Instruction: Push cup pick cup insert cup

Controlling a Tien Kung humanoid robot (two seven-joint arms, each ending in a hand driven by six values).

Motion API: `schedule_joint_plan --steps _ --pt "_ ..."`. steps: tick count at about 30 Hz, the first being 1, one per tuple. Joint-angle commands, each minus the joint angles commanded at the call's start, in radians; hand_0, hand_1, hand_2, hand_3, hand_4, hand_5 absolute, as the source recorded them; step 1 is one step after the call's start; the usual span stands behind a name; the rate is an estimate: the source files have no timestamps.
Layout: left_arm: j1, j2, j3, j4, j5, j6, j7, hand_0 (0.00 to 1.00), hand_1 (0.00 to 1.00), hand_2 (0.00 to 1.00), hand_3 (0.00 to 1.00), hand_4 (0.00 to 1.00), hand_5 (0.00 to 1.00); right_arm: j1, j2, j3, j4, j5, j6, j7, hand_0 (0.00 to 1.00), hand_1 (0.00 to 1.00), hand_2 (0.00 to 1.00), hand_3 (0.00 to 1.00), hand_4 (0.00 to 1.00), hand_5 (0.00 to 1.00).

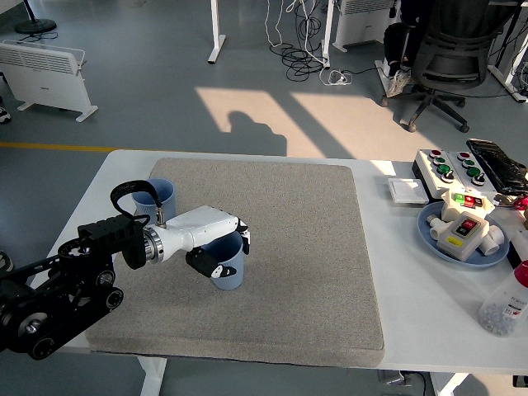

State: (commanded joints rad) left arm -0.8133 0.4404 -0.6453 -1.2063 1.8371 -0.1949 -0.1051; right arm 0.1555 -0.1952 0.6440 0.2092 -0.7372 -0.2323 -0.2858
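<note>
The left hand (pixel 216 245) was wrapped around the nearer blue cup (pixel 228 265), thumb on its near side and the white fingers (pixel 238 229) curled over its rim, so the cup looked gripped rather than merely nudged. That cup stood upright on the grey mat (pixel 313 247), toward the mat's left and near side. By my judgement the grip served the pick step, since the second blue cup (pixel 159 197) waited open-mouthed just beyond and to the left of the held one, a likely target for nesting. Off the mat's right edge sat a blue dish (pixel 433 239) of white parts, with a button box (pixel 448 165) beyond it. No brand or lettering could be read anywhere. The right arm was not in view
</note>
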Motion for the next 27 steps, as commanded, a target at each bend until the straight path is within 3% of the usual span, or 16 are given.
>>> schedule_joint_plan --steps 3,4,9,10,19,27 --pt "-0.001 -0.001 -0.003 -0.003 -0.011 0.014 -0.012 0.459 0.51 0.648 0.534 0.501 0.002 0.0 0.0 0.0 0.0 -0.001 0.0 0.0 0.707 0.636 0.643 0.585 0.123 0.41" --pt "-0.002 -0.002 -0.004 -0.004 -0.015 0.017 -0.016 0.43 0.563 0.723 0.652 0.66 0.002 0.0 0.0 0.0 0.0 -0.001 0.0 0.0 0.708 0.635 0.643 0.585 0.123 0.41" --pt "-0.003 -0.004 0.001 -0.002 -0.015 0.005 -0.016 0.43 0.563 0.723 0.652 0.66 0.002 0.001 0.0 -0.002 0.0 0.004 -0.001 0.001 0.708 0.635 0.643 0.585 0.123 0.41" --pt "-0.003 -0.005 0.002 -0.002 -0.014 0.003 -0.015 0.454 0.542 0.682 0.624 0.565 0.002 0.001 0.0 -0.002 0.0 0.004 -0.001 0.001 0.707 0.636 0.643 0.586 0.123 0.408" --pt "-0.008 0.01 -0.003 -0.026 0.011 -0.031 -0.007 0.454 0.527 0.657 0.59 0.52 0.002 0.001 -0.001 -0.001 0.0 0.005 -0.001 0.0 0.707 0.636 0.643 0.586 0.122 0.41" --pt "-0.035 0.061 0.009 -0.069 0.023 -0.061 0.0 0.449 0.513 0.635 0.567 0.507 0.002 0.0 -0.002 -0.001 0.0 0.005 -0.001 -0.001 0.708 0.636 0.642 0.585 0.122 0.409"
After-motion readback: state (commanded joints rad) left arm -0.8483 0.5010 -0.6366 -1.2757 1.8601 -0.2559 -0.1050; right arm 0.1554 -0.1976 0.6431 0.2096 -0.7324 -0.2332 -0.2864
